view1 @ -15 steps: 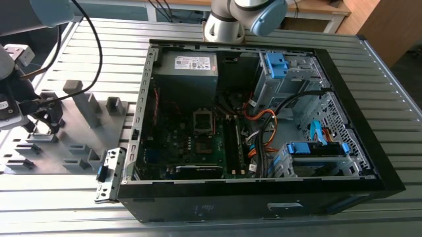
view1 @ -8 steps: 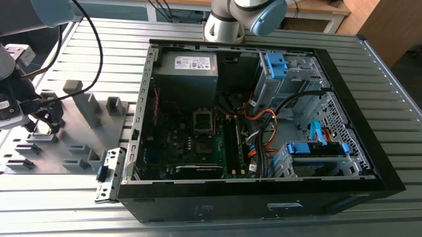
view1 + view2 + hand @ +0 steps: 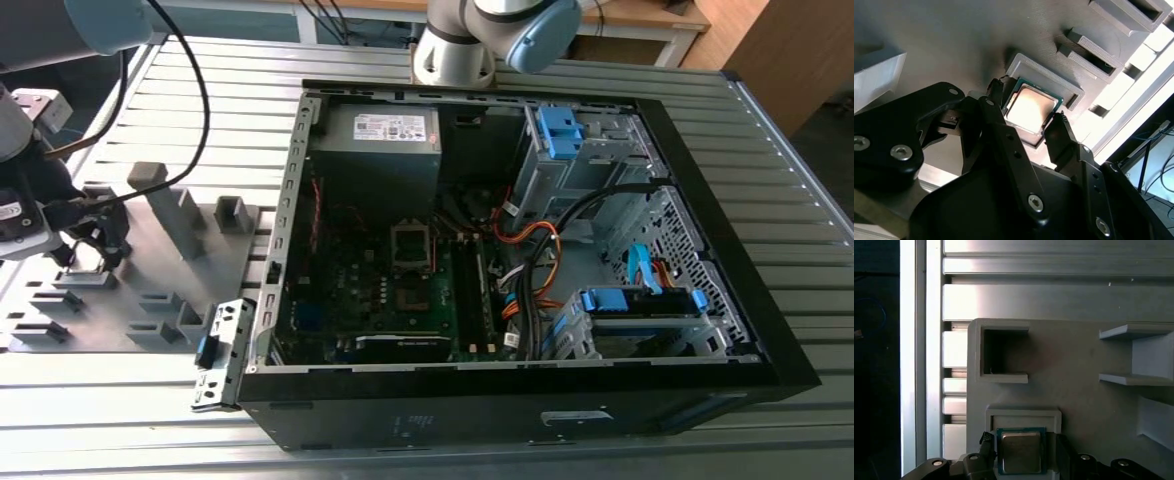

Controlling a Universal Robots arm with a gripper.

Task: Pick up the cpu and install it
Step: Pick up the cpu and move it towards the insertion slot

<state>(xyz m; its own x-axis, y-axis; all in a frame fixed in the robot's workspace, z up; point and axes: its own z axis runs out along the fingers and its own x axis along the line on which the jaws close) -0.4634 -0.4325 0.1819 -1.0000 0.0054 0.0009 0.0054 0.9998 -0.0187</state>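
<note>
– Second wrist view, at the parts fixture: we see the cpu [image 3: 1030, 109] lying flat, metal top up, in a shallow grey pocket [image 3: 1046, 70].

– And the gripper [image 3: 1026, 106]?

– Spread, by our reading. Its black fingers [image 3: 1059, 132] stand one on each side of the chip, just beside its edges. In the first wrist view we make out a sliver of gap on one side; on the other side we cannot tell touching from merely near. The chip rests in its pocket, not lifted.

– Where does that put us in the exterior view?

– At the exterior view's left. The arm's tool end hangs over the grey fixture plate [image 3: 147, 275], which lies on the slatted metal table [image 3: 787, 150] just beside the open computer case [image 3: 467, 425]. Upright grey holders [image 3: 167, 200] rise from the plate.

– And inside the case?

– We see the motherboard [image 3: 400, 295] lying flat, its square socket [image 3: 411, 243] near the middle, well apart from the chip.
</note>
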